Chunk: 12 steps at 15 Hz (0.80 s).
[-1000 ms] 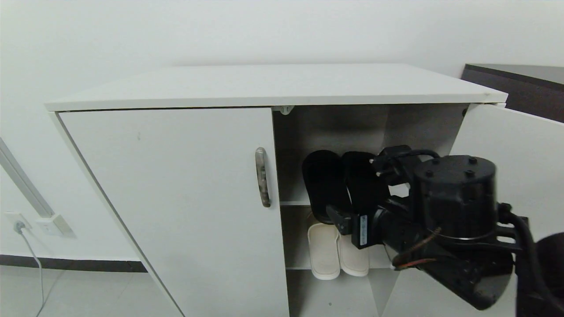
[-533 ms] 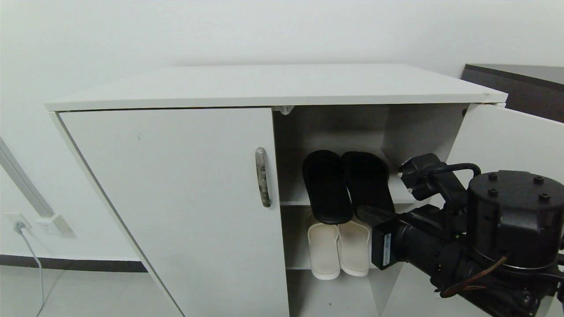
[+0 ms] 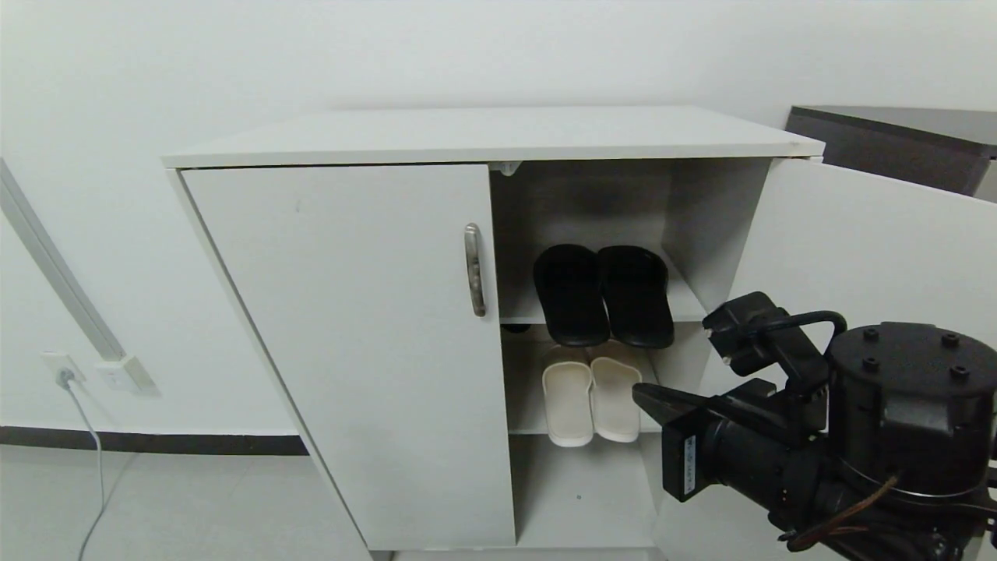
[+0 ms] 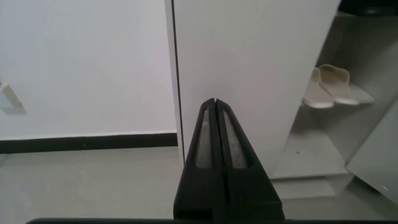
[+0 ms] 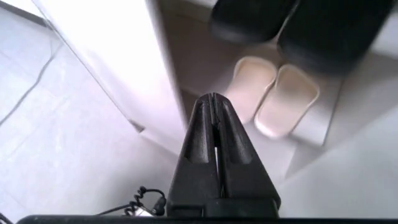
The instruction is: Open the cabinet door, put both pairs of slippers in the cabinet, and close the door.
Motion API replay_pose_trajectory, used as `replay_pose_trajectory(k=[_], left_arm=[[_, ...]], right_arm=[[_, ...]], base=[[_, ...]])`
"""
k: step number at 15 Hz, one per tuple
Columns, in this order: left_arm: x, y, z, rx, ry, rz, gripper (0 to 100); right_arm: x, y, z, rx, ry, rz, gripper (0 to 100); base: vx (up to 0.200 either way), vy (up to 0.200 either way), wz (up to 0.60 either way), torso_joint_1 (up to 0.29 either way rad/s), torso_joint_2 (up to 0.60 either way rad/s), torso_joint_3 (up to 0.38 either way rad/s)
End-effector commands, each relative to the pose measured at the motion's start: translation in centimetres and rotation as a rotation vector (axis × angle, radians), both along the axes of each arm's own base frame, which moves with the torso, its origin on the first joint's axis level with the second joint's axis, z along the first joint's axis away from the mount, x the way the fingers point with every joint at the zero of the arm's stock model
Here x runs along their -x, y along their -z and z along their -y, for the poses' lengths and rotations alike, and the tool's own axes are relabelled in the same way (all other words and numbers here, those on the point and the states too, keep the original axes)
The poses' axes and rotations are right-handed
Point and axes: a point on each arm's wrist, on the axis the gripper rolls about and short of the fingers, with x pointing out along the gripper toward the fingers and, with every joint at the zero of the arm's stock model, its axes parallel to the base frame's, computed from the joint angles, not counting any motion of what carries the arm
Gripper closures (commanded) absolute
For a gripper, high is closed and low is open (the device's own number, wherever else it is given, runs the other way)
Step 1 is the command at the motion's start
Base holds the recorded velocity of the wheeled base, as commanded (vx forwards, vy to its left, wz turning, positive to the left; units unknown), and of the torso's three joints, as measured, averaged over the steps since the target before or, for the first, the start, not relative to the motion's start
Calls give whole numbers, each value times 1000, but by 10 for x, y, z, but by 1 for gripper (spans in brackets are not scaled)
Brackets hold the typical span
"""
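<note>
The white cabinet point(image 3: 498, 132) stands against the wall with its left door point(image 3: 350, 327) closed, a metal handle point(image 3: 473, 269) upright near that door's inner edge. The right door point(image 3: 864, 249) is swung wide open.

In the open half, the black slippers point(image 3: 604, 294) lie side by side on the upper shelf point(image 3: 685, 300), toes to the back and heels jutting over the shelf's front edge. The white slippers point(image 3: 590, 397) sit as a pair on the shelf below, heels at its front edge, directly under the black pair.

The right fingers point(image 3: 662, 401) are pressed together with nothing between them. They hang outside the cabinet in front of the open half, near the front edge of the lower shelf and just beside the white pair. From the right wrist, these fingers point(image 5: 202, 130) point nearly level toward the cabinet, beside the white slippers point(image 5: 273, 99).

The left fingers point(image 4: 205, 137) are likewise clenched on nothing, low before the closed left door point(image 4: 249, 56), above the floor point(image 4: 93, 180).
</note>
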Motion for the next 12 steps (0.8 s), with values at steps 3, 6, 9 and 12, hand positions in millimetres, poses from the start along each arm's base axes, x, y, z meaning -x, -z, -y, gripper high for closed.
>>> replay_pose_trajectory(k=[3, 6, 9, 12], left_arm=[[0, 0, 0, 0, -1, -2, 100], [0, 0, 0, 0, -1, -2, 100], [0, 0, 0, 0, -1, -2, 100], [0, 0, 0, 0, -1, -2, 100]], right_arm=[[1, 4, 1, 12, 0, -9, 100], [2, 6, 2, 27, -3, -8, 100], [2, 8, 2, 41, -5, -9, 100], [1, 9, 2, 43, -7, -10, 100]], base=[[-200, 0, 0, -1, 2, 4], [-200, 0, 0, 1, 1, 2], [0, 0, 0, 0, 0, 0], [0, 0, 0, 0, 0, 0]])
